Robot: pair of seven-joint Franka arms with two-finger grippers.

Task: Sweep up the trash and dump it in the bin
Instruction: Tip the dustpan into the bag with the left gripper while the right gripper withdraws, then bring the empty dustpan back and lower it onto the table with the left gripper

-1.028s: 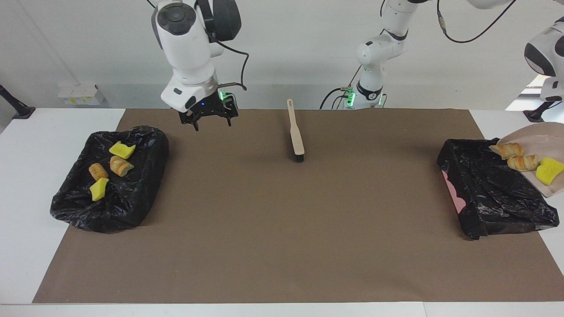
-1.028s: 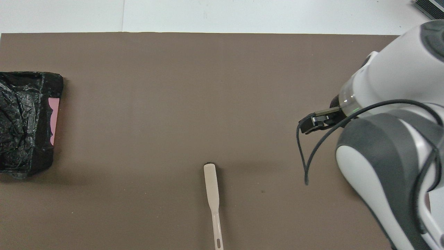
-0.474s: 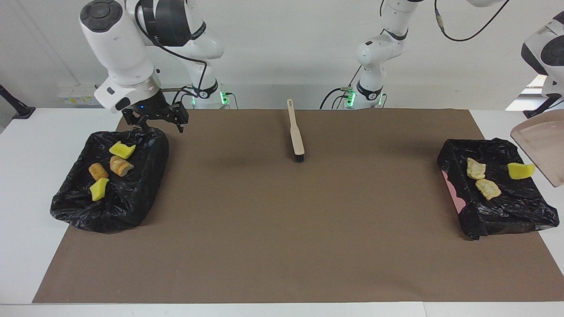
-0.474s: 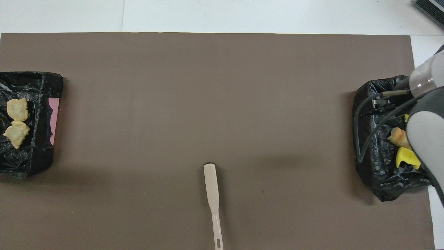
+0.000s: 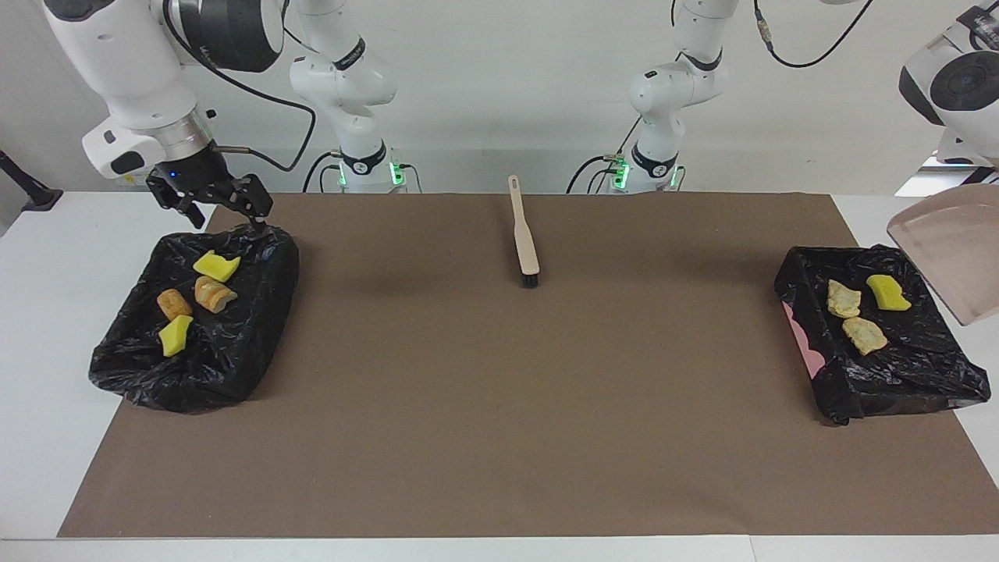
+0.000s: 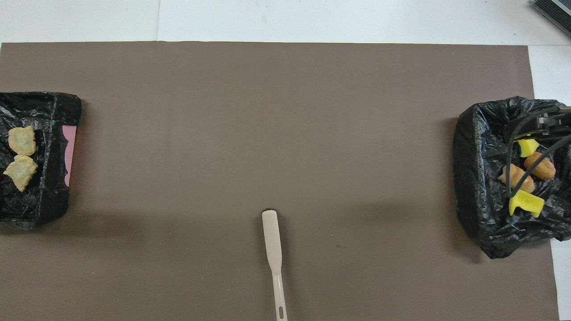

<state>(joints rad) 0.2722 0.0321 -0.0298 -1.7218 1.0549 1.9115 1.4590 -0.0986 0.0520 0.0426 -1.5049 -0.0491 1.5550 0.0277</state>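
Right tool (image 5: 209, 204) wide over bin (image 5: 257, 328) edge; left tool unseen; no legible writing.

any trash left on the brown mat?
No: the mat holds only the brush; every trash piece lies in the two black-lined bins.

Both arms are glossy white with rounded joint housings and dark grey to black caps and bands at the joints. Black cables loop loosely along the links. Green lights glow at the two bases. The right claw (image 5: 209, 204) is black and skeletal, fixed under a silvery wrist ring, with a small blue light on its mount.
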